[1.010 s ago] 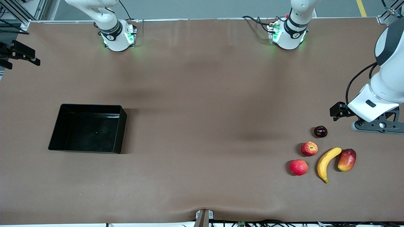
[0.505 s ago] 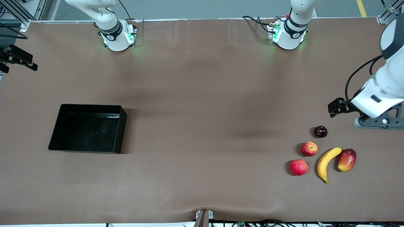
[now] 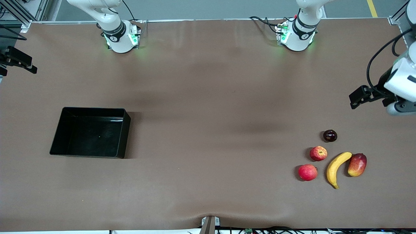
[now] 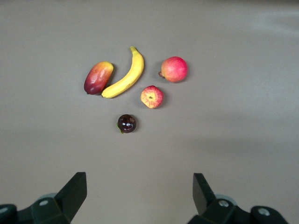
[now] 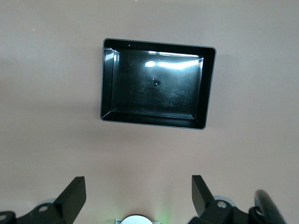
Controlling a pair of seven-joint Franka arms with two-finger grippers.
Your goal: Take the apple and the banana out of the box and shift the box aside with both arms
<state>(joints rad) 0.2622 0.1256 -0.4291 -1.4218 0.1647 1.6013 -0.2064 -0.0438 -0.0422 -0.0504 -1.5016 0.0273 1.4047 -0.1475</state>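
The yellow banana (image 3: 336, 168) and the red apple with a yellowish stem patch (image 3: 318, 153) lie on the table toward the left arm's end. Both show in the left wrist view, banana (image 4: 124, 77) and apple (image 4: 152, 96). The empty black box (image 3: 57, 133) stands toward the right arm's end and shows in the right wrist view (image 5: 107, 79). My left gripper (image 4: 138, 191) is open and empty, high over bare table beside the fruits. My right gripper (image 5: 138, 192) is open and empty, high over the table between its base and the box.
A plain red round fruit (image 3: 307, 172), a red-and-yellow mango (image 3: 357, 164) and a small dark round fruit (image 3: 330, 135) lie close around the banana and apple. The brown table between the box and the fruits is bare.
The left arm's hand has risen and drawn away from the fruits toward the table's edge at its end. The right arm's hand has shifted slightly. The fruits and box have not moved.
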